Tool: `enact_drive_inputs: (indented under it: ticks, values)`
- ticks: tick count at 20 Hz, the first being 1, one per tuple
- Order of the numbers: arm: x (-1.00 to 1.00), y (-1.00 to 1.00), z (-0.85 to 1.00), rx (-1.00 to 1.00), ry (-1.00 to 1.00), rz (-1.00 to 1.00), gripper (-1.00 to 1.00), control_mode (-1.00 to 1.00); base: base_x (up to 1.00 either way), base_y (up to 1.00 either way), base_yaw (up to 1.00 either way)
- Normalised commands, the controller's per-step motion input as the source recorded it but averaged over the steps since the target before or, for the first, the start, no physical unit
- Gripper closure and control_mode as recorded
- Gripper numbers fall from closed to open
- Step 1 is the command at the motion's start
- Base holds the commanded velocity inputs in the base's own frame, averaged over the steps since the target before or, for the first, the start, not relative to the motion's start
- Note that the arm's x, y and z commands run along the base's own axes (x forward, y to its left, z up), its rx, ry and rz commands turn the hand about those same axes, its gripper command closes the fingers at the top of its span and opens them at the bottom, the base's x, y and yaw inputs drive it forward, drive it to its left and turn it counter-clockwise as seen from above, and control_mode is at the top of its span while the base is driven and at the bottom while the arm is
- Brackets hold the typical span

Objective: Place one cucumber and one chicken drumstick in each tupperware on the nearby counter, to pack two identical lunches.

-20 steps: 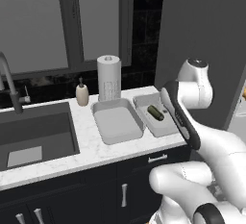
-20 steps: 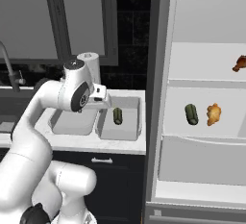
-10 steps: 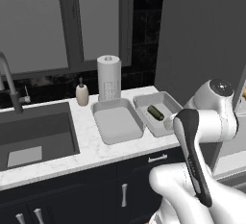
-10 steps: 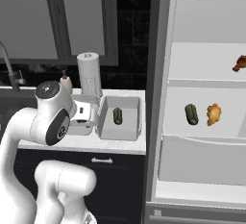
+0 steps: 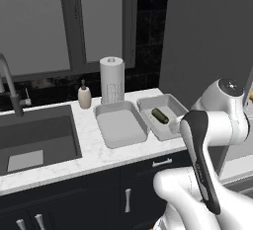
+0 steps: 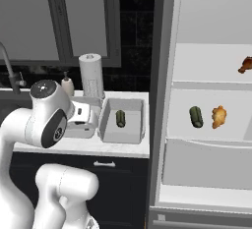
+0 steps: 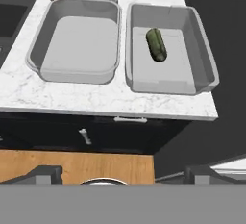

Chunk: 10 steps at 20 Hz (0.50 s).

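Observation:
Two grey tupperware tubs stand side by side on the white marble counter [image 7: 72,98]. The left tub [image 7: 77,45] [image 5: 121,123] is empty. In the right tub [image 7: 168,81] [image 6: 123,130] lies one green cucumber [image 7: 156,44] [image 5: 159,115] [image 6: 120,119]. A second cucumber [image 6: 196,116] and a chicken drumstick [image 6: 219,116] rest on a middle shelf of the open fridge, and another drumstick [image 6: 244,65] lies on the shelf above. My gripper [image 7: 124,175] hangs open and empty, back from the counter's front edge and looking down at both tubs.
A paper towel roll [image 5: 112,80] and a soap bottle [image 5: 84,97] stand behind the tubs. The sink [image 5: 34,137] with its faucet [image 5: 12,88] lies to the left. The open fridge [image 6: 206,174] stands right of the counter. Dark cabinets with silver handles [image 7: 129,119] sit below.
The arm has swung back from above the right tub toward the base and to the right. The gripper stays open. The cucumber in the right tub has not moved.

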Motion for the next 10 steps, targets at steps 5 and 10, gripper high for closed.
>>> enact_drive_inputs:
  ticks: [5,10]
  values:
    - [0.00,0.00,0.00,0.00,0.00,0.00,-1.00,1.00,-0.93,-0.40,-0.05]
    - [0.00,0.00,0.00,0.00,0.00,0.00,-1.00,1.00,-0.69,-0.84,-0.20]
